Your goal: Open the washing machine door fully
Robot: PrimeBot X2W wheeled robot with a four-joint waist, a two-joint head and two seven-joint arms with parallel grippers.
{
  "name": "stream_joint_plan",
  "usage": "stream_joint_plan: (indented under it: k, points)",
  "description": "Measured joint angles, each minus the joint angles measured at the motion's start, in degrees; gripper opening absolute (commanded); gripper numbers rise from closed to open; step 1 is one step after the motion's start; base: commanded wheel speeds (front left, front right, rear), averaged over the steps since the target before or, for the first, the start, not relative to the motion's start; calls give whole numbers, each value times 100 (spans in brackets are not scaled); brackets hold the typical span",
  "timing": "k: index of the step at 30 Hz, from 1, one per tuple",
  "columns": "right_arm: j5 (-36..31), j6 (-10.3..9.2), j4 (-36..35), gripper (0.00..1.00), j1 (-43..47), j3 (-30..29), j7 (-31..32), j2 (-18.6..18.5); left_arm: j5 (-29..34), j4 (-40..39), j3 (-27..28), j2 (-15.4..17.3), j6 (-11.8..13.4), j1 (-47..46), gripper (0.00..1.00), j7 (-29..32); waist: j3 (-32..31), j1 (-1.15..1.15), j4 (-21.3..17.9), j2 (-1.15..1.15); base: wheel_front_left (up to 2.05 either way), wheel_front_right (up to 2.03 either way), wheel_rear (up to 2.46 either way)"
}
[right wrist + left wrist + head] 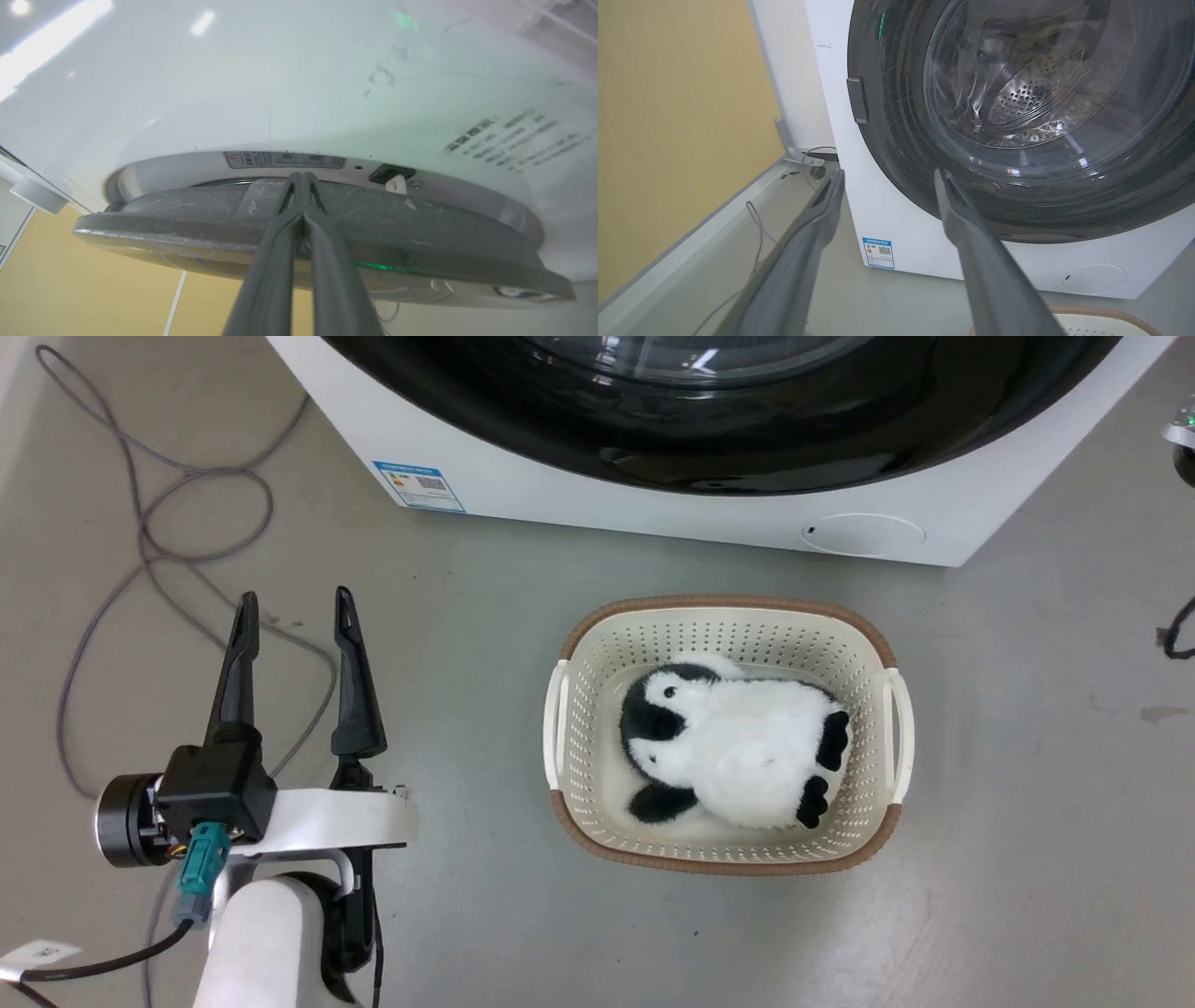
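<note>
The washing machine door (709, 439) has a glossy black rim and runs along the top of the head view, on the white front-loader. In the left wrist view the door's rim (896, 140) circles the clear glass bowl (1041, 93), with the steel drum behind it. In the right wrist view the door's rim (420, 233) shows edge-on, standing slightly off the white front, with the latch slot (390, 173) bared. My right gripper (302, 177) is shut, its tips resting at the rim's edge by that gap. My left gripper (294, 611) hangs open and empty over the floor, pointed at the machine's lower left corner (888, 175).
A cream basket (724, 614) holding a black-and-white penguin plush (747, 747) sits on the floor in front of the machine. A grey cable (140, 523) loops over the floor on the left. A yellow wall (668, 116) stands left of the machine.
</note>
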Motion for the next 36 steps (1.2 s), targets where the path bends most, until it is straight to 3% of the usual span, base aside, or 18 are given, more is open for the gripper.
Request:
stream_joint_plan:
  k: [15, 36]
  points:
    - [310, 0, -253, 0, 195, 388, 758, 119, 4, 79, 74, -1, -51, -40, 100, -45, -189, 0, -274, 0, 0, 0, 0]
    - [579, 0, -1491, 0, 2058, 894, 1629, 439, 119, 283, 356, -2, -224, 483, 100, -49, -1143, -1, -551, 0, 0, 0, 0]
